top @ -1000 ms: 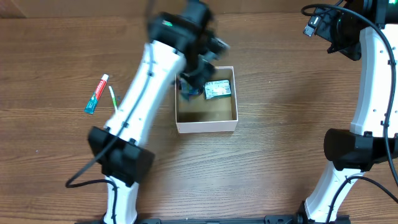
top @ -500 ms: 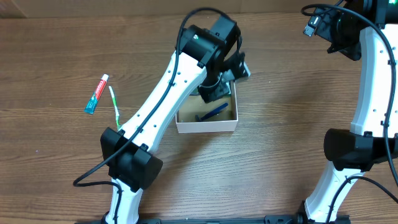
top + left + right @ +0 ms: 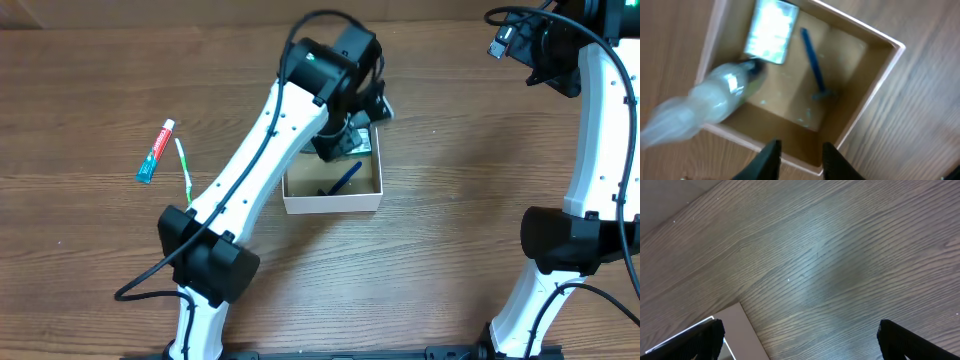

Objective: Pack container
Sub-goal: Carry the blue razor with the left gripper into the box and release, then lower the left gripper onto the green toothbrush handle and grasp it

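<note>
Overhead: left arm (image 3: 262,150) reaches over the container (image 3: 332,204) mid-table, probably to drop things in. Toothpaste (image 3: 155,152) and toothbrush (image 3: 184,168) lie unpacked, well to its left.

Left wrist: left gripper (image 3: 800,160) is spread and empty above the container, which holds a razor (image 3: 814,57), a packet (image 3: 771,31) and a blurry clear bottle (image 3: 715,100).

Right wrist: right gripper (image 3: 800,340) is spread wide and empty over the table (image 3: 815,255), seemingly parked.

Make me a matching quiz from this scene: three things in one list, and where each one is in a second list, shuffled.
Things:
1. razor
2. toothpaste tube
3. left tool

Places:
a. on the table, outside the container
b. open and empty above the container
c. lying on the container's floor

Pairs: 1-c, 2-a, 3-b
</note>
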`<act>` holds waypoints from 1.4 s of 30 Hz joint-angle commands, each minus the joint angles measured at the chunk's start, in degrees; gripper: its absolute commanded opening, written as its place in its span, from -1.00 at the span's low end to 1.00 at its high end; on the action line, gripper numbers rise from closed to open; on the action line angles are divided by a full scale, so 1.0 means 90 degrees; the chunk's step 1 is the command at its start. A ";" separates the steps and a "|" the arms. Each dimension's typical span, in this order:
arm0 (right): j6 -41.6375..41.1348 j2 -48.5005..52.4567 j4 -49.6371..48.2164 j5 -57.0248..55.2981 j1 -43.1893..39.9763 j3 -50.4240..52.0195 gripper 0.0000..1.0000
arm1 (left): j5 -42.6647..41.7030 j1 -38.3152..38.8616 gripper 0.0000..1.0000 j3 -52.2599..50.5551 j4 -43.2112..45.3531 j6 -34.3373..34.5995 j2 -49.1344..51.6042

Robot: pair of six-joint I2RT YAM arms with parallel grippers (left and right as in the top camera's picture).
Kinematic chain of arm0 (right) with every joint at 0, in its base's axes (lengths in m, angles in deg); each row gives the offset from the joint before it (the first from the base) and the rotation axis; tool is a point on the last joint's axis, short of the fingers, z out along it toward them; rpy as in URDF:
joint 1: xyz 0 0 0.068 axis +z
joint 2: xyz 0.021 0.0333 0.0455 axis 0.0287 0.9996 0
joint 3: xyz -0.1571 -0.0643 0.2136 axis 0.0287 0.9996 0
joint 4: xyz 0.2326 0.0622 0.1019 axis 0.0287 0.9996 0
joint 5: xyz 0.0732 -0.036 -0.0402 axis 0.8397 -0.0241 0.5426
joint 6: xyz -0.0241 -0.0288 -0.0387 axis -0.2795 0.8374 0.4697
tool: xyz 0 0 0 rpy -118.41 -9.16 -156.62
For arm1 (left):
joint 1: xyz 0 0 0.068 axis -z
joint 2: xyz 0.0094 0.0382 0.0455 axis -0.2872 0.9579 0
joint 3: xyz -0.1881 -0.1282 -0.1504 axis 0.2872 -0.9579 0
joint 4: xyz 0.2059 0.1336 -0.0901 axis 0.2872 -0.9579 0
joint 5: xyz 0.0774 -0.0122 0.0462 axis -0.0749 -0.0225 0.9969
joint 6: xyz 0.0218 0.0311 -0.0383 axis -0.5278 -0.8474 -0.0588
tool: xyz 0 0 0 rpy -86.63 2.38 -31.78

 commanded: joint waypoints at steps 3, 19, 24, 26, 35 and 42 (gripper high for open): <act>0.0041 -0.0066 -0.0015 0.0024 0.0022 0.0002 1.00 | 0.0197 -0.1052 0.63 0.0321 -0.0406 0.2220 -0.0308; 0.0044 -0.0066 -0.0017 0.0024 0.0022 0.0002 1.00 | 0.0170 -0.4097 1.00 -0.0153 -0.0440 0.3973 -0.0304; 0.0041 -0.0066 -0.0017 0.0024 0.0022 0.0002 1.00 | 0.0172 -0.4165 1.00 -0.1260 0.0214 0.4136 -0.0304; 0.0044 -0.0066 -0.0017 0.0024 0.0022 0.0002 1.00 | 0.0189 -0.4165 1.00 -0.1768 0.0593 0.4138 -0.0304; 0.0041 -0.0066 -0.0017 0.0024 0.0022 0.0002 1.00 | 0.0170 -0.4303 1.00 -0.3672 0.1987 0.4391 -0.0311; 0.0041 -0.0066 -0.0015 0.0024 0.0022 0.0002 1.00 | -0.0214 -0.4415 1.00 -0.4809 0.3123 0.4595 -0.0330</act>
